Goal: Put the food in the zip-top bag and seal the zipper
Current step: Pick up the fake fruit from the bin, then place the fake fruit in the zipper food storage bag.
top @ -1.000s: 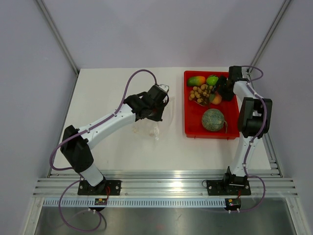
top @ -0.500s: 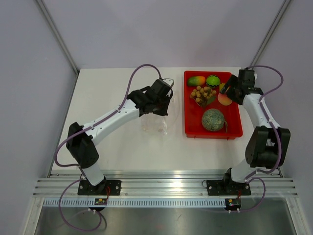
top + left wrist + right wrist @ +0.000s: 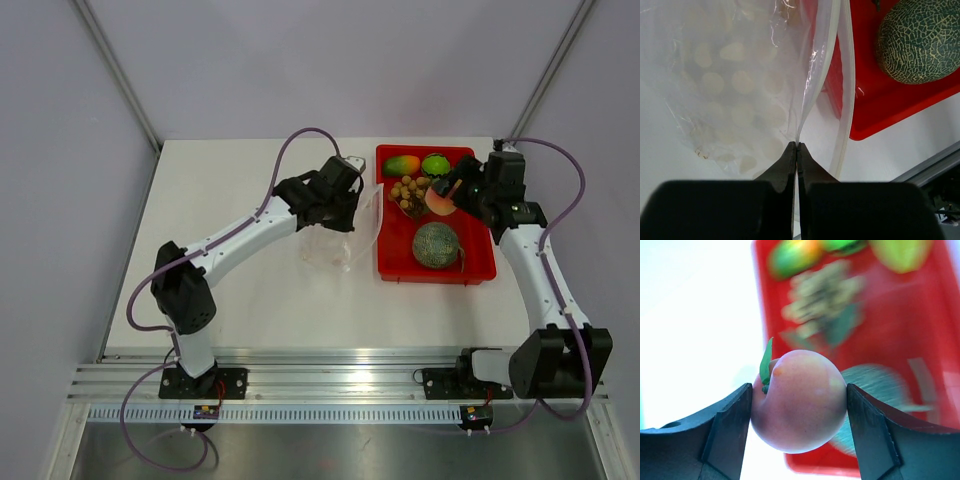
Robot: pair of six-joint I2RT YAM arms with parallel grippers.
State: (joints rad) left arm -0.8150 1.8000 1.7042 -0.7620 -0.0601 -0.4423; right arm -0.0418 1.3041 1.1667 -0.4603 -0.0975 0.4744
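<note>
The right gripper [image 3: 799, 407] is closed around the round orange-peach toy fruit [image 3: 805, 390], which is held up over the flat red plastic tray [image 3: 481, 268]. One lip of the clear, crinkly plastic zip-top bag [image 3: 730, 85] is pinched tight by the left gripper [image 3: 797, 150], just beside the tray. The mouth looks narrow. The fruit could be bumped on the thin whitish zipper [image 3: 846, 100] and dropped outside, or the slippery lip could be pulled free.

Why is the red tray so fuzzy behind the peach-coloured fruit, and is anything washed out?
Right wrist view: the orange-peach fruit is sharp, the red tray behind it blurred, perhaps by focus or motion; the table is blown out white. Left wrist view: glare streaks the zip-top bag, the melon crisp. Top external view: evenly lit, sharp.
</note>
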